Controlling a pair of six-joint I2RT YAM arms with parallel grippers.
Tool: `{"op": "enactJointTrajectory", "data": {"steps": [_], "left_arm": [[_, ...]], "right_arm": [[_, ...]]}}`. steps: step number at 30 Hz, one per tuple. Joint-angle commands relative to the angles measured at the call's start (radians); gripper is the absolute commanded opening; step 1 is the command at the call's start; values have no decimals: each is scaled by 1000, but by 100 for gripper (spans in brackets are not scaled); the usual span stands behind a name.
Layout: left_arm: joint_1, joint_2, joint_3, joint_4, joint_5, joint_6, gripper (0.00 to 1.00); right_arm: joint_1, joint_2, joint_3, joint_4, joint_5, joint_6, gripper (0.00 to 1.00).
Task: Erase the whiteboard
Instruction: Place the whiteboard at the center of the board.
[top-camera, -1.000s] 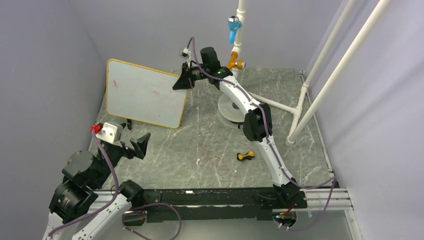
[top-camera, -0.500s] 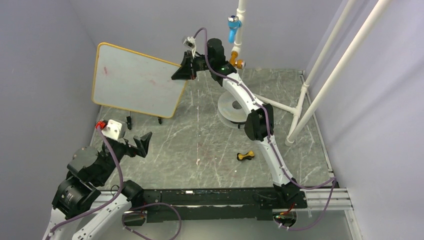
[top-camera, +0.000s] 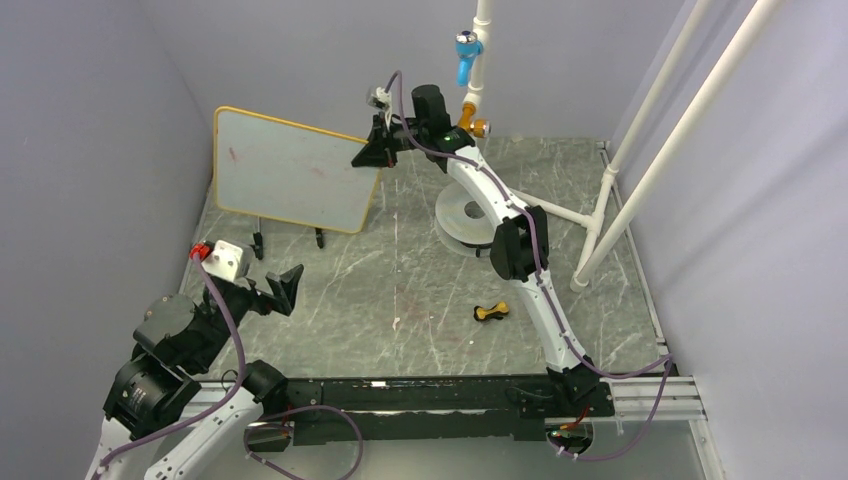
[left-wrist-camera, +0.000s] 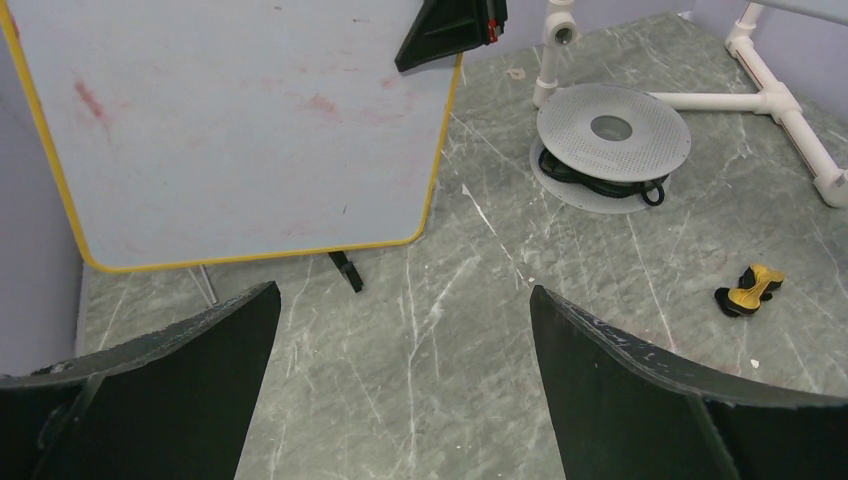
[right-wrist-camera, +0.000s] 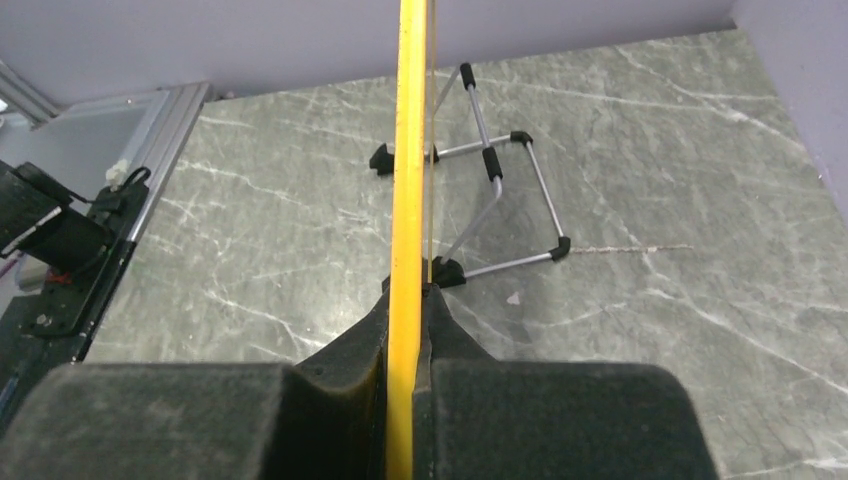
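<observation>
The whiteboard (top-camera: 290, 180) is at about 10 o'clock over the grey stone surface (top-camera: 420, 290), close to the left wall. It is held up in the air and leans a bit. It has a thin yellow-orange frame, and its white face shows only faint red smudges.

The right fingers (top-camera: 368, 157) are pinched tight on the board's frame at its upper right corner. From the right wrist camera, the yellow edge (right-wrist-camera: 410, 150) runs straight up between the two dark foam pads (right-wrist-camera: 200, 420), which press on both sides of it.

A small wire stand (right-wrist-camera: 490, 200) with black feet sits on the surface just below the board. I cannot tell if the board touches it.

The left fingers (left-wrist-camera: 170, 370) are spread wide and hold nothing. They are held high at about 8 o'clock, well apart from the board, and point at it.

A round grey disc with tiny holes (top-camera: 465, 215) lies at about 1 o'clock. A small yellow and black thing (top-camera: 490, 311) lies at about 4 o'clock. White pipes (top-camera: 650, 130) stand at the right side.
</observation>
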Motion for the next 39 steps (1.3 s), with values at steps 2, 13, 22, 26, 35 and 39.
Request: {"op": "enactJointTrajectory", "data": {"steps": [2,13,22,26,35,39], "left_arm": [[3,11,2,31,-6,3,99],[4,9,-12,37,-5,33,99],[4,9,-11,39,1,37,99],[3,5,-11,36,-1,37,99],[4,2,-14,33,0,37,99],[4,0,-19,40,1,36,99]], "right_arm": [[-3,-24,0,58,-69,-99,0],[8,-15,-26,16,-87,-139,8],[21,-28,-57,-1,-23,-172,23],[22,-24,-61,6,-18,-167,22],[19,-5,-74,85,-105,-83,4],[18,-7,-78,102,-91,-53,5]]}}
